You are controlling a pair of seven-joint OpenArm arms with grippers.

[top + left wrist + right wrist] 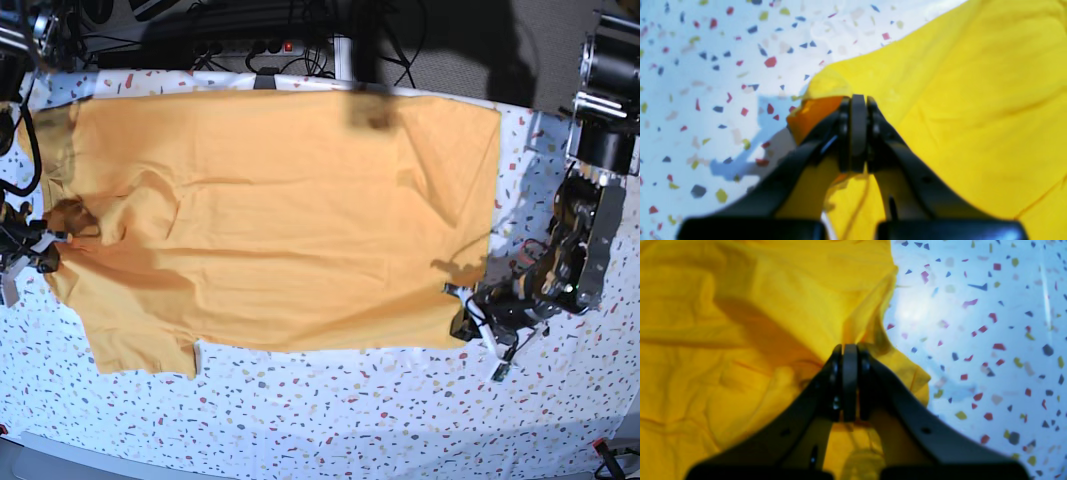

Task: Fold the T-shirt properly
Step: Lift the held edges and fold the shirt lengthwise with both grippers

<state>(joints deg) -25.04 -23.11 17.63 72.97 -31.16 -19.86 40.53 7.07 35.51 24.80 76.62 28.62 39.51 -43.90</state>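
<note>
The shirt (290,210) lies spread across the table (330,420), filling the upper and middle of the base view, with one long fold already in place and a sleeve sticking out at lower left. The left gripper (858,100) is pressed together on the shirt's edge at center of the left wrist view, w/ a small orange tuck of cloth bunched just left of the jaws. In the base view it sits at the shirt's lower-right corner (465,318). The right gripper (850,348) is likewise pinched on a gathered edge at center of its wrist view, cloth fanning up and left from the jaws; in the base view it sits at the left edge, mid-height (40,248).

Step in hand, as it looks: both ends held, ready to carry a fold across.

To do it well:
- Lift both arms together, same height, so the edge stays taut btwn them and doesn't sag.
- Keep light tension along the edge; too much may pull cloth from the jaws.
- Carry the edge over and lay it parallel to the far edge.
- Mind wrinkles at mid-left; they'd likely get trapped.
- Release only once cloth rests flat.
</note>
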